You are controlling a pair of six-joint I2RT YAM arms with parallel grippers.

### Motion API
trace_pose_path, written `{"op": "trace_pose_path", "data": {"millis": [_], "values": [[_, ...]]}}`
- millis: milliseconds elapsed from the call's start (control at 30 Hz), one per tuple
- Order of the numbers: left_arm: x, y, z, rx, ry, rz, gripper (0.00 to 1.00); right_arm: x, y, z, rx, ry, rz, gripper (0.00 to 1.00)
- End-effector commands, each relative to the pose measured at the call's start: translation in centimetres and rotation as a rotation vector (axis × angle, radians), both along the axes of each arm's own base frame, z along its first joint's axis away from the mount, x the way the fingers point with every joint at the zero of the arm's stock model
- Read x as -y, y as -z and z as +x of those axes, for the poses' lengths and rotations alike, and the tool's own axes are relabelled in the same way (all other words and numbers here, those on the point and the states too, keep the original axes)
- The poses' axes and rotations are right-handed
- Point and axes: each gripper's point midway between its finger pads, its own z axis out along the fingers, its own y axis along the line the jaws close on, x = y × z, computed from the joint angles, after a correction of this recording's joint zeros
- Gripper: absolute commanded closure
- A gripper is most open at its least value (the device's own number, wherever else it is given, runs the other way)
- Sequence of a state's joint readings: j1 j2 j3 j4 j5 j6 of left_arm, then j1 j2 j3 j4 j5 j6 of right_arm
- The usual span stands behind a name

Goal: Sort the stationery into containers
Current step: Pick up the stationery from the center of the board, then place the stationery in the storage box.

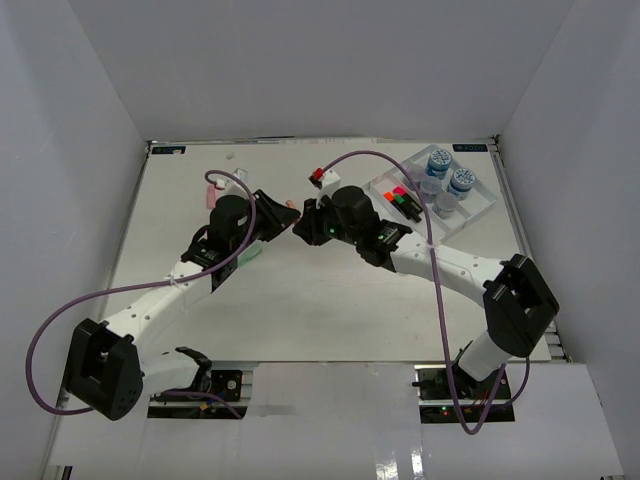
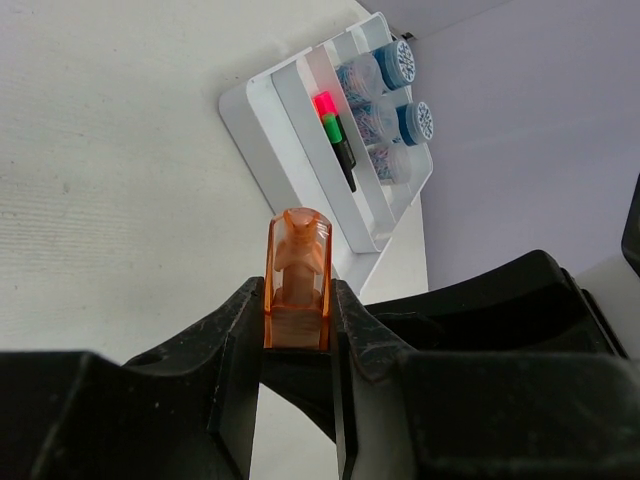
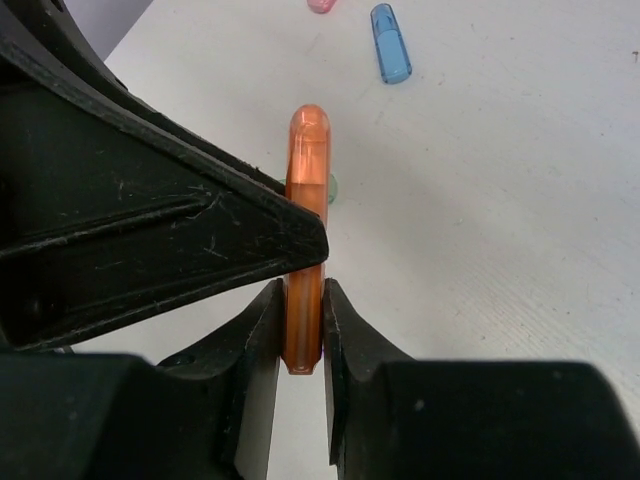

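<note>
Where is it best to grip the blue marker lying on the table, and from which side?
I would grip the blue marker at mid-barrel from above, fingers across its narrow width: it lies flat, with bare table on both long sides.

left arm [image 1: 150, 305] and right arm [image 1: 450, 262]: white tubular links, bulky black joint housings. thin purple cable [image 1: 60, 310] runs along each. left gripper [image 2: 297, 300], right gripper [image 3: 302, 300]: matte black plastic fingers, edges scuffed, finely scratched, dusty.

The left hand [image 1: 284, 216] and right hand [image 1: 306, 224], both clamped on one orange marker [image 2: 298, 275], are set tip to tip over the desk [image 1: 300, 315]. The white tray [image 1: 482, 203] is screened by the right arm [image 1: 450, 262]; its compartment nearest the hands seems unfilled.
</note>
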State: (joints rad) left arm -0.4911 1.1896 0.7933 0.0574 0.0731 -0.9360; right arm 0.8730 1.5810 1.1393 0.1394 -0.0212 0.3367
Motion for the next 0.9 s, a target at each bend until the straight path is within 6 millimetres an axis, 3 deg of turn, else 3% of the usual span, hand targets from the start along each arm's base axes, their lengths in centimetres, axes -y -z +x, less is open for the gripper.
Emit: {"op": "trace_pose_path", "data": {"millis": [0, 133, 167, 200, 267, 333, 467, 633, 700, 733, 867], "values": [[0.0, 0.0, 0.0, 0.016, 0.004, 0.019, 0.67, -0.2, -3.2, 0.9, 0.094, 0.029, 0.042, 0.92], [-0.4, 0.2, 0.4, 0.026, -0.011, 0.058, 0.41, 1.3, -1.2, 1.7, 0.075, 0.072, -0.017, 0.92], [-0.5, 0.1, 0.4, 0.034, -0.013, 0.075, 0.3, 1.8, -0.7, 1.9, 0.072, 0.084, -0.032, 0.92], [-0.7, 0.5, 0.5, 0.026, -0.018, 0.095, 0.24, 2.5, 0.2, 2.1, 0.061, 0.095, -0.065, 0.92], [-1.7, 0.8, 0.9, 0.021, -0.054, 0.15, 0.11, 4.4, 1.8, 3.2, 0.052, 0.146, -0.117, 0.92], [-2.3, 0.9, 1.2, 0.02, -0.074, 0.183, 0.04, 6.9, 3.4, 4.5, 0.041, 0.195, -0.181, 0.92], [-4.6, 1.7, 1.8, -0.007, -0.12, 0.275, 0.02, 12.2, 6.2, 6.8, 0.029, 0.278, -0.32, 0.92], [-8.8, 4.4, 1.4, -0.109, -0.187, 0.387, 0.02, 18.8, 8.4, 9.9, 0.065, 0.317, -0.521, 0.88], [-10.5, 6.2, 0.7, -0.163, -0.206, 0.401, 0.02, 19.9, 8.6, 11.1, 0.076, 0.315, -0.571, 0.85], [-10.8, 6.9, 0.2, -0.189, -0.205, 0.392, 0.02, 21.0, 9.9, 11.8, 0.049, 0.322, -0.613, 0.85], [-12.5, 10.1, -1.8, -0.299, -0.232, 0.385, 0.02, 22.6, 11.7, 13.3, 0.012, 0.294, -0.687, 0.77]]}}
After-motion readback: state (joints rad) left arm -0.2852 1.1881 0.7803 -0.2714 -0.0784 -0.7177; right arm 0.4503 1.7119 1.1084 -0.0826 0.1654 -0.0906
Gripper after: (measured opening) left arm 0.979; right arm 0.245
